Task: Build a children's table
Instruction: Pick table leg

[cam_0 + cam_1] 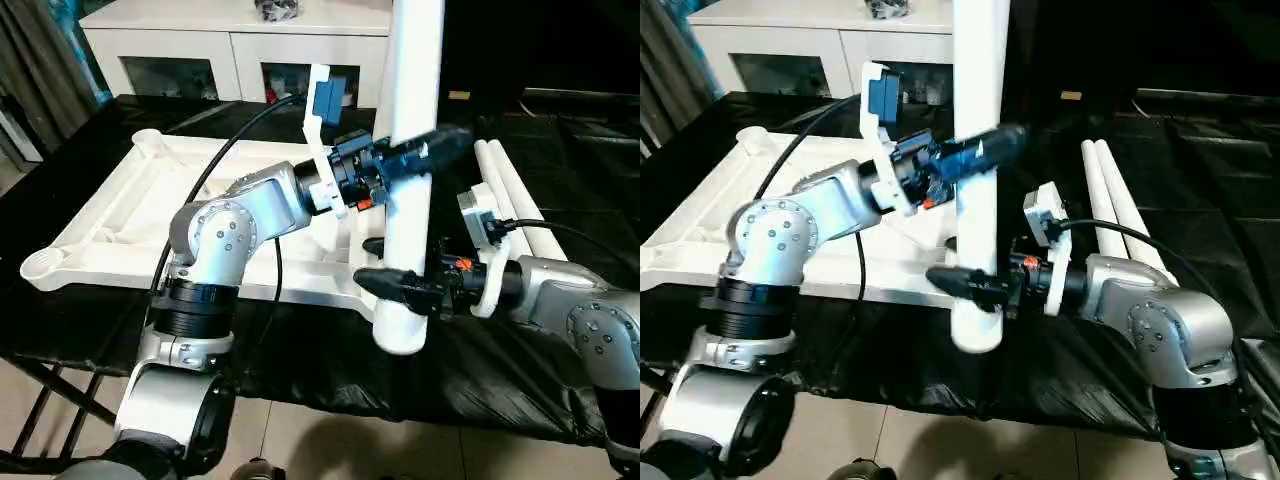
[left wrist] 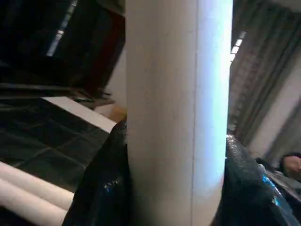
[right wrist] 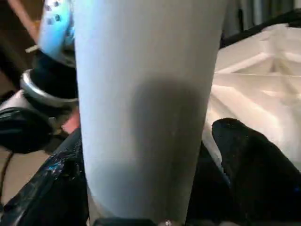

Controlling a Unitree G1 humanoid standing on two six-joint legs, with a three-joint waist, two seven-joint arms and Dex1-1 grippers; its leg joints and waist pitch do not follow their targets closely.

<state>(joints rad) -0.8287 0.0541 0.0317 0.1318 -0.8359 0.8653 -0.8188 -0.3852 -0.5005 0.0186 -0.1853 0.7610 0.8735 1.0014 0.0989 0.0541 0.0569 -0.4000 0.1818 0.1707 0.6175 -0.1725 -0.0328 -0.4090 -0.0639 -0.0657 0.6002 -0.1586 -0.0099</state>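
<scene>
Leg (image 1: 412, 150): upright, near top's (image 1: 110, 215) front corner.
Left hand (image 1: 425, 150): grasping leg.
Right hand (image 1: 400, 290): grasping leg lower down.
Risk: misaligned leg may jam or miss socket.

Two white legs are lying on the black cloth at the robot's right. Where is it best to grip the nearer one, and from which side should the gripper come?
Grip the nearer spare leg probably around its round middle, coming from above, fingers across its width. It lies flat beside the second leg, seemingly touching it, so a finger must wedge between them. Both grippers, left and right, are busy clamping the upright leg.
</scene>
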